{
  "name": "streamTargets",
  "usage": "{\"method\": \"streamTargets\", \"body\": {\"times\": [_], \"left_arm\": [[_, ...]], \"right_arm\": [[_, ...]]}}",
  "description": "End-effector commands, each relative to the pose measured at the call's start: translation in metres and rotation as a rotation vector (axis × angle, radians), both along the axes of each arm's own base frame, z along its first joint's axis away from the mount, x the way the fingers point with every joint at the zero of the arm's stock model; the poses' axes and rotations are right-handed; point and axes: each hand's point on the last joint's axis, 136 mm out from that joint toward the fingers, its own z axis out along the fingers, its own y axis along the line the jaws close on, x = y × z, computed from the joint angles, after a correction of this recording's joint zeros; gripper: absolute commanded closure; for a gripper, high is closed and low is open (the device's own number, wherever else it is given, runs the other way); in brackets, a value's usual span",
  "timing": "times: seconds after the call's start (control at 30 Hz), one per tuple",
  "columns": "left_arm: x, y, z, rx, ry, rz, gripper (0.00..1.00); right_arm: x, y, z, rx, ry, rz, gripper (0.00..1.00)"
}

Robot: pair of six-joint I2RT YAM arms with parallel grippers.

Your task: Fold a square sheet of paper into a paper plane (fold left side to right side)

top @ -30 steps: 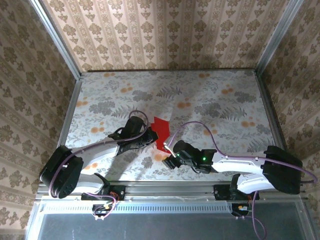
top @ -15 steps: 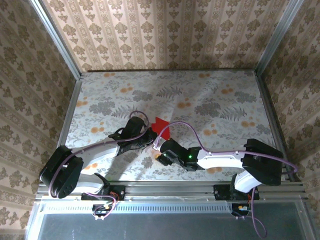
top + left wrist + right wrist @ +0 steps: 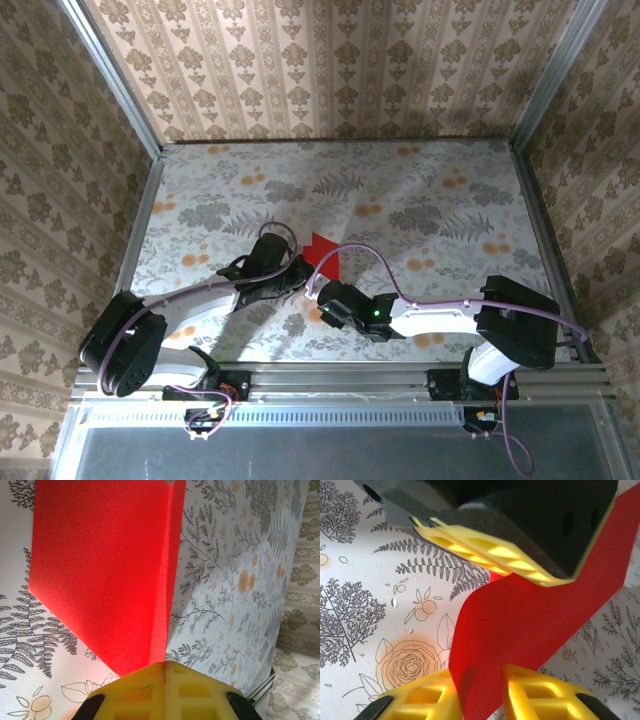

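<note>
Folded red paper (image 3: 322, 254) partly raised off table (image 3: 450, 200), front centre, between both arms.
Left end effector (image 3: 165, 666) pinches its creased edge; right end effector (image 3: 479, 682) spread, paper passing between fingers, contact unclear.

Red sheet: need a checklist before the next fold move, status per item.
1. Left gripper grip on the square sheet of paper: ok, pads shut on one corner.
2. Right gripper grip: not ok, its fingers stand apart with the sheet passing between them.
3. Fold line present: ok, it runs up the sheet from the left gripper's pads.
4. Edges aligned: cannot tell, both arms cover much of the sheet in the top view.
5. Sheet flat on the table: not ok, it bends upward between the two grippers.
6. Clearance between grippers: cannot tell, they sit very close.
</note>
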Motion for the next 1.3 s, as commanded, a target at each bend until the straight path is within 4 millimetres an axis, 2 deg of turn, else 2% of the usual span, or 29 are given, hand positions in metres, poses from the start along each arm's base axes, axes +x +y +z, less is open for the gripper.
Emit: {"method": "streamTargets", "body": {"times": [0.0,0.2,0.37,0.57,0.67,0.77,0.9,1.27], "left_arm": [[-0.006,0.000,-0.004,0.008,0.032,-0.016,0.96],[-0.002,0.009,-0.007,0.043,0.017,-0.010,0.83],[0.010,0.025,0.007,0.059,-0.030,-0.001,0.72],[0.023,0.046,0.029,0.057,-0.083,0.005,0.67],[0.027,0.050,0.036,0.043,-0.105,-0.010,0.67],[0.030,0.046,0.042,0.034,-0.118,-0.055,0.69],[0.034,0.032,0.037,0.018,-0.098,-0.128,0.75],[0.046,-0.011,0.007,0.001,-0.032,-0.284,0.87]], "right_arm": [[0.005,0.003,0.014,0.032,-0.038,-0.022,0.82],[0.000,-0.004,0.011,0.034,-0.013,-0.022,0.93],[-0.007,-0.008,0.001,0.042,0.066,-0.003,0.95],[-0.015,-0.010,-0.009,0.102,0.185,0.014,0.96],[-0.019,-0.010,-0.015,0.142,0.261,0.027,0.96],[-0.023,-0.009,-0.022,0.175,0.342,0.038,0.97],[-0.027,-0.008,-0.029,0.208,0.434,0.044,0.97],[-0.031,-0.002,-0.036,0.272,0.585,0.053,0.97]]}}
